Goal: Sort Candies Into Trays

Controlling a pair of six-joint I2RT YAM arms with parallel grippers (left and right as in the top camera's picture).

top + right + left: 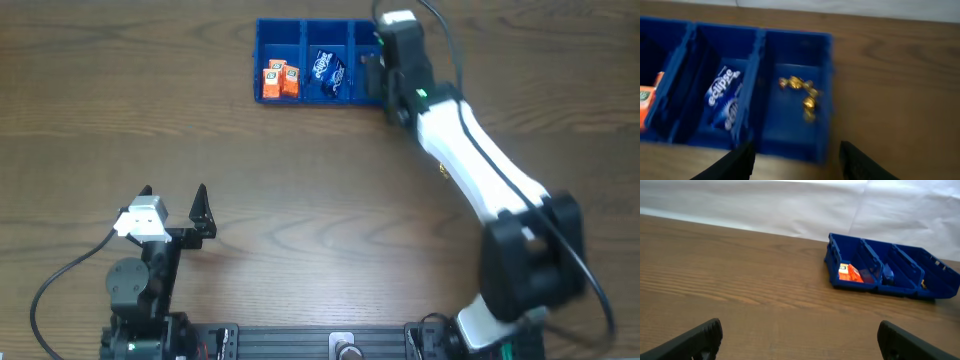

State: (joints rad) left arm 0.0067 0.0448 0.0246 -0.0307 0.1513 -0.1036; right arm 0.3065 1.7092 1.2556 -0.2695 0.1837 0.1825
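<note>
Closest to you, the left gripper (175, 192) sits low by its base with its fingers spread wide and nothing between them, well apart from the work, so leave it parked. On the wooden table (300, 200) a loose gold candy shows beside the right arm, so you are probably not yet at the end of the sort. Farther out, the right gripper (797, 147) hangs above the near wall of the blue tray (826, 90), over its right-hand compartment. Its fingers are parted about as wide as that compartment and hold nothing. The gold candies (802, 95) lie inside that compartment, the blue pack (722, 97) lies in the middle one and the orange candies (280, 80) in the left. If you are clearing out, lift straight up before you pull back, because one finger stands close to the divider and a sideways drag could shove the light tray. From above, the right arm covers the gold compartment. In the right wrist view the gold pieces are too blurred to count, and the orange candies are cut off at its edge. The table beneath the right arm is hidden.
</note>
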